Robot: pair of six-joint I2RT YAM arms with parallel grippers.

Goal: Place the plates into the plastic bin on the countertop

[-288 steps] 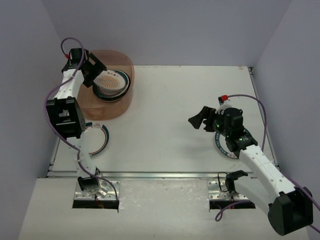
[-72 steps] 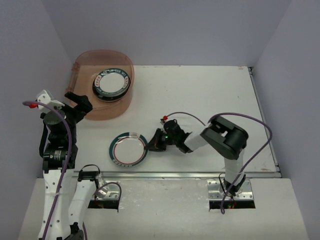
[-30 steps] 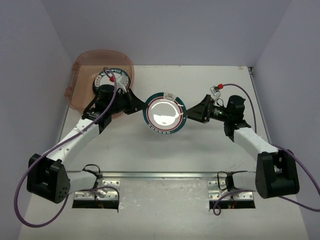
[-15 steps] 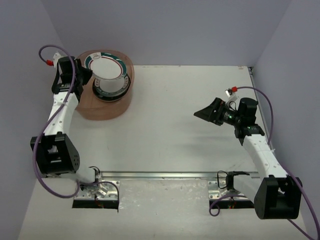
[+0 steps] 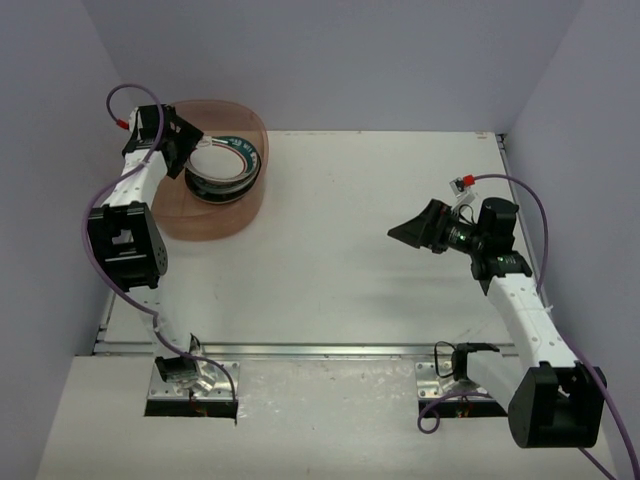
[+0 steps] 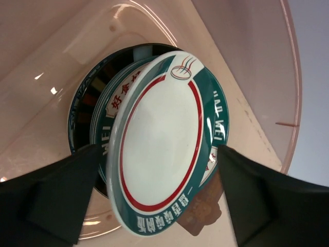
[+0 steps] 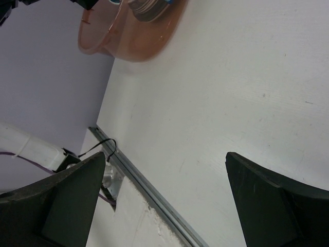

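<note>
Now find the top plate [image 6: 162,154], white with a red ring and a teal rim, lying tilted on the stack of plates [image 5: 222,172] inside the bin [image 5: 215,222], toward the bin's far right side. Note the left gripper [image 5: 190,145] poised at the bin's far left corner, jaws spread wide to either side of that plate and clamping nothing. Cannot tell about any contact between fingers and rim. Spot the right gripper [image 7: 165,157] well to the right of the bin, over the countertop [image 5: 360,190], jaws fully apart and carrying nothing. Judging by the gloss, expect stiff, slick, breakable ware, light enough for one arm yet prone to chipping or sliding off a leaning pile. Best to pinch across the raised rim at one edge, not the smooth centre, and to set down low and flat. Seems to leave no plate outside the bin, so probably close to finished.
</note>
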